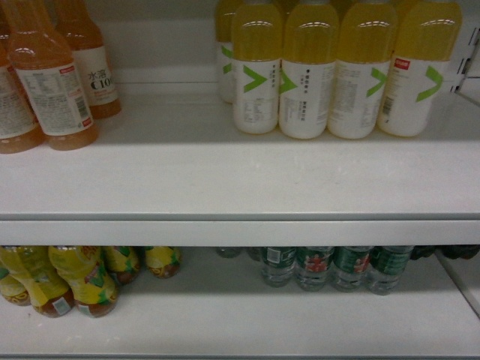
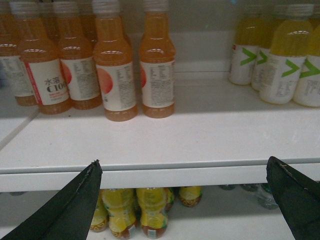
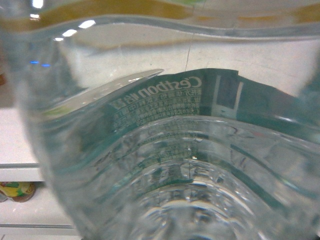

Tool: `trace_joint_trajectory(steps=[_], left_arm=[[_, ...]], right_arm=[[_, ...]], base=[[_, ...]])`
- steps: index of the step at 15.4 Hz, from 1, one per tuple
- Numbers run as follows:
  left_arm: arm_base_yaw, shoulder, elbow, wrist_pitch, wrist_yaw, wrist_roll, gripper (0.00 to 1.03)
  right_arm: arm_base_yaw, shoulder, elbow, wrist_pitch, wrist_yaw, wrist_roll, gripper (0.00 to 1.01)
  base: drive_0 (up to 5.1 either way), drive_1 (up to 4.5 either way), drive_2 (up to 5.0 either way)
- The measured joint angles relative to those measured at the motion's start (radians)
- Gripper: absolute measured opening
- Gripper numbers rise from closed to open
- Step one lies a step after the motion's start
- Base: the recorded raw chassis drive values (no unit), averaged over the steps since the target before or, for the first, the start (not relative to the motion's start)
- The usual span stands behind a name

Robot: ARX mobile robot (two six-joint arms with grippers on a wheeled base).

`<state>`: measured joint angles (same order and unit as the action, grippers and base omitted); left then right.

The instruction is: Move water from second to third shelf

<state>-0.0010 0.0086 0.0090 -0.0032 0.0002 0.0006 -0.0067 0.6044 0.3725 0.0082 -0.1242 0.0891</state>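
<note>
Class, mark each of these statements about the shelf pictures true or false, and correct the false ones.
1. The left gripper is open and holds nothing. True.
2. The right wrist camera is filled by a cola bottle with a red label. False: it shows a clear ribbed water bottle with a dark green label.
3. In the head view, yellow drink bottles with green chevrons stand on the right of the upper shelf. True.
4. The green-labelled bottles on the lower shelf sit at its left end. False: the green-labelled bottles are towards the right; yellow-wrapped bottles are at the left.
5. The orange drink bottles lie on their sides. False: they stand upright.
</note>
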Motion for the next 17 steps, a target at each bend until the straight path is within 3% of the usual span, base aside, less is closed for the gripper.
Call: trace_joint_trajectory(steps=[17], left_arm=[[0.0,0.0,0.0,-0.002,0.0,0.0,0.98]], right_arm=[[0.0,0.0,0.0,-0.001,-0.001,0.0,0.4]], base=[[-5.0,2.48,2.5]])
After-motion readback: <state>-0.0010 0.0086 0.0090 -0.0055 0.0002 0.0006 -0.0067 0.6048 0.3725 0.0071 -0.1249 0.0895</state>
